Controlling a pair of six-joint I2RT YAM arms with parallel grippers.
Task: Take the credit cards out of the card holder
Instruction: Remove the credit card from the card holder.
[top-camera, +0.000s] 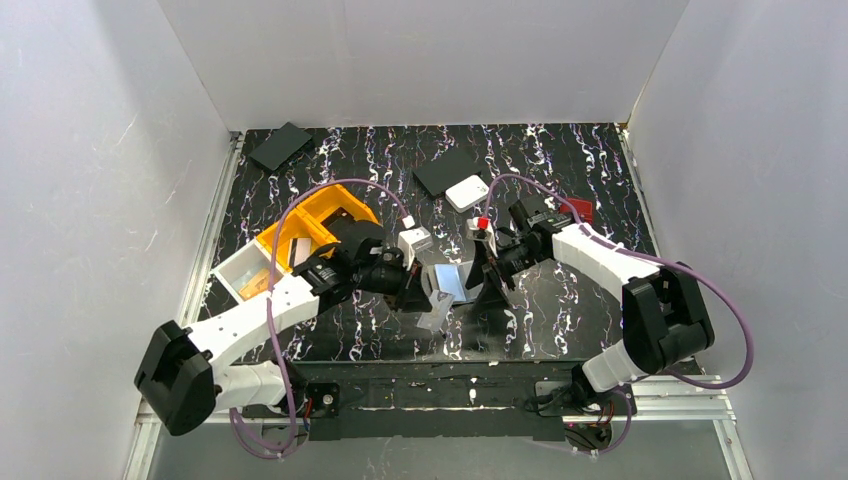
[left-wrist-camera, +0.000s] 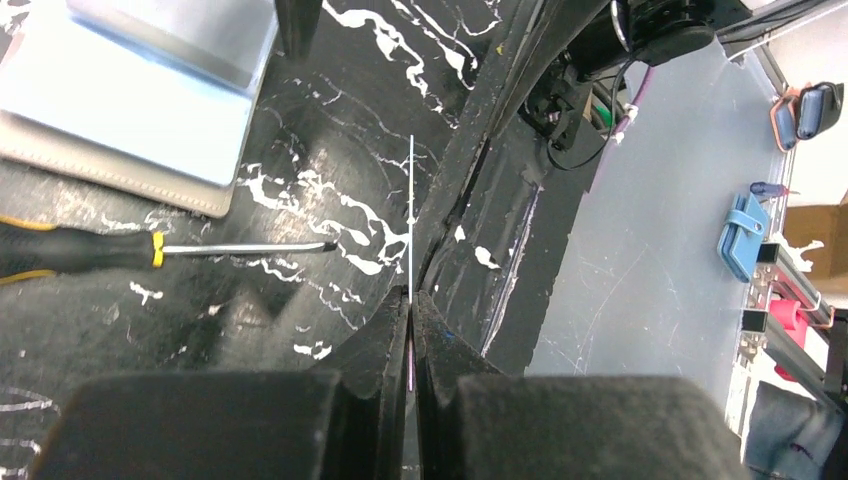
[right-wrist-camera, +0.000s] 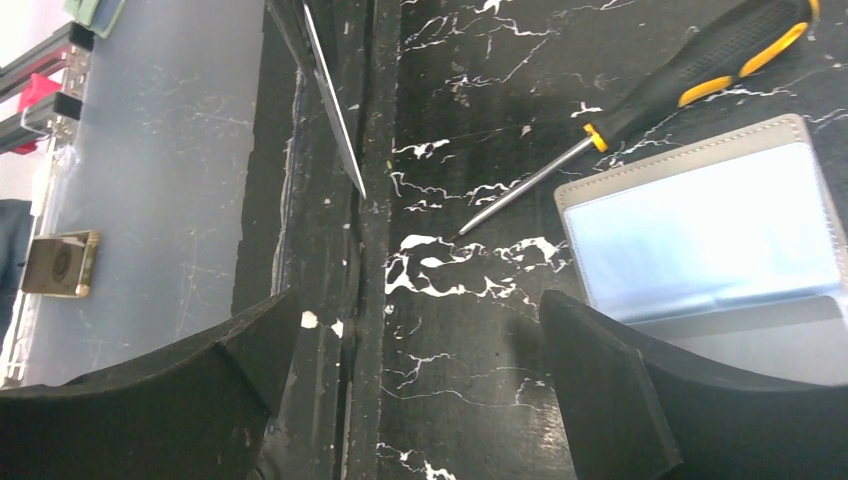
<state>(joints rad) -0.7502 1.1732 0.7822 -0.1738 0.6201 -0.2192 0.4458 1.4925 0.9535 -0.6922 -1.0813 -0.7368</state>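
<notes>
Credit card (left-wrist-camera: 411, 200) edge-on in left gripper (left-wrist-camera: 411, 298)

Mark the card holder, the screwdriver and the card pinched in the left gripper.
card holder (right-wrist-camera: 700, 225), right wrist view, on the pale blue inner pocket.
screwdriver (left-wrist-camera: 70, 250), left wrist view, on the black handle.
card (left-wrist-camera: 411, 215), left wrist view, on its thin edge, seen edge-on.

The card holder (top-camera: 452, 281) lies flat on the table, opened out, its pale blue-grey inside facing up within a stitched taupe border. One thin, pale credit card (top-camera: 437, 313) is out of it, pinched by one edge in the left gripper (left-wrist-camera: 411, 300). It is tilted, off the table, just beside the holder.
</notes>
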